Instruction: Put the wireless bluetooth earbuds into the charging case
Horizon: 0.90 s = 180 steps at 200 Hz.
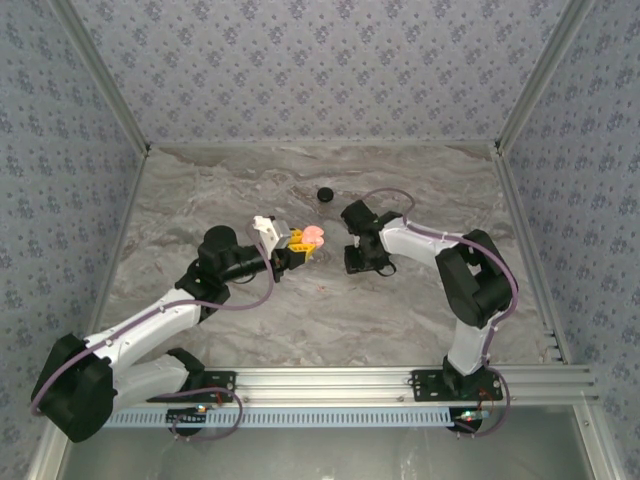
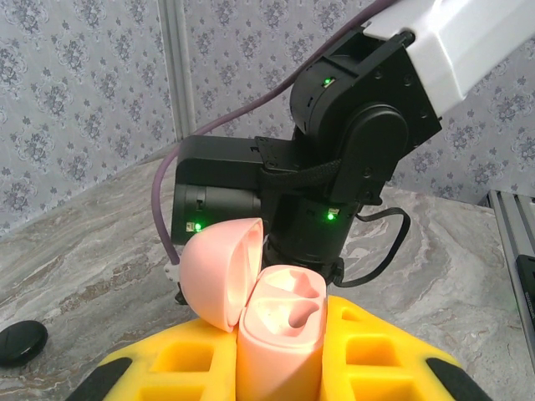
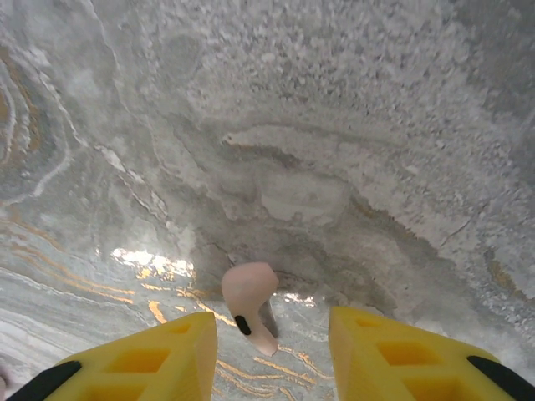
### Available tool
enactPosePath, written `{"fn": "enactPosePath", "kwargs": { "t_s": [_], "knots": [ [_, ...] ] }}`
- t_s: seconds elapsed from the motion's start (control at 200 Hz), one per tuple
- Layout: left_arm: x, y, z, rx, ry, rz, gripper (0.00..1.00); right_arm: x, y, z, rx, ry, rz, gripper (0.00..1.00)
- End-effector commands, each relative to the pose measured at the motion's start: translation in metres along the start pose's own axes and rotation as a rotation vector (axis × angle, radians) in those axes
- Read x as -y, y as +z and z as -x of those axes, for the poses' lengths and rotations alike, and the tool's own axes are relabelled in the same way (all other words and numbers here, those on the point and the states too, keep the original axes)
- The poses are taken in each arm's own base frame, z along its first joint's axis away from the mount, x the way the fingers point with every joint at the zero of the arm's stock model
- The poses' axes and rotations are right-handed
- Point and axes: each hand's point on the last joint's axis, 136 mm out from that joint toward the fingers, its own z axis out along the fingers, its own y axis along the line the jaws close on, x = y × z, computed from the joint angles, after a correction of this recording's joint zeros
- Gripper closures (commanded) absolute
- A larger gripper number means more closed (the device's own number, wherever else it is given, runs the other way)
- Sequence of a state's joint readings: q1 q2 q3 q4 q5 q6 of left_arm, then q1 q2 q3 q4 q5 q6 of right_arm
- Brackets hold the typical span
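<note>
The open charging case [image 2: 280, 334] is held clamped in the left gripper [image 1: 303, 240], lower centre of the left wrist view; the right gripper [image 3: 272, 324] is parted, a pink earbud [image 3: 249, 296] seen between its fingertips on the table [image 3: 334, 125].

**Open pink case gripped in yellow fingers**

The left gripper [image 2: 280, 372] clamps the charging case [image 2: 282, 322] upright between its yellow fingers [image 2: 380, 368]. The lid [image 2: 219, 271] hangs open on the case's left side, baring two shaped pockets in the top. Close behind the case stands a black-and-white robot arm [image 2: 359, 142] with green lights and a purple cable [image 2: 163, 192]. Well to the left of the case, a black puck [image 2: 21, 341] lies on the marble table [image 2: 92, 267].
</note>
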<state>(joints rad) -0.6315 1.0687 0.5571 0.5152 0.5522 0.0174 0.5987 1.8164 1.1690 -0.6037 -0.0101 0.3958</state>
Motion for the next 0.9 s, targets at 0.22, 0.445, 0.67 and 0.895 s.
{"fn": "enactPosePath", "kwargs": {
  "t_s": [0.22,0.445,0.67,0.895],
  "knots": [
    [0.003,0.003,0.009,0.019,0.017,-0.015,0.93,-0.004,0.001,0.014,-0.011,0.013,-0.033,0.59],
    [0.003,0.003,0.009,0.017,0.016,-0.017,0.93,-0.006,0.005,0.015,-0.033,0.009,-0.042,0.62],
    [0.003,0.004,0.010,0.017,0.015,-0.017,0.93,-0.008,0.008,0.014,-0.050,-0.001,-0.050,0.64],
    [0.002,0.004,0.008,0.014,0.013,-0.017,0.93,-0.005,0.011,0.012,-0.061,-0.003,-0.075,0.65]
  ]
}}
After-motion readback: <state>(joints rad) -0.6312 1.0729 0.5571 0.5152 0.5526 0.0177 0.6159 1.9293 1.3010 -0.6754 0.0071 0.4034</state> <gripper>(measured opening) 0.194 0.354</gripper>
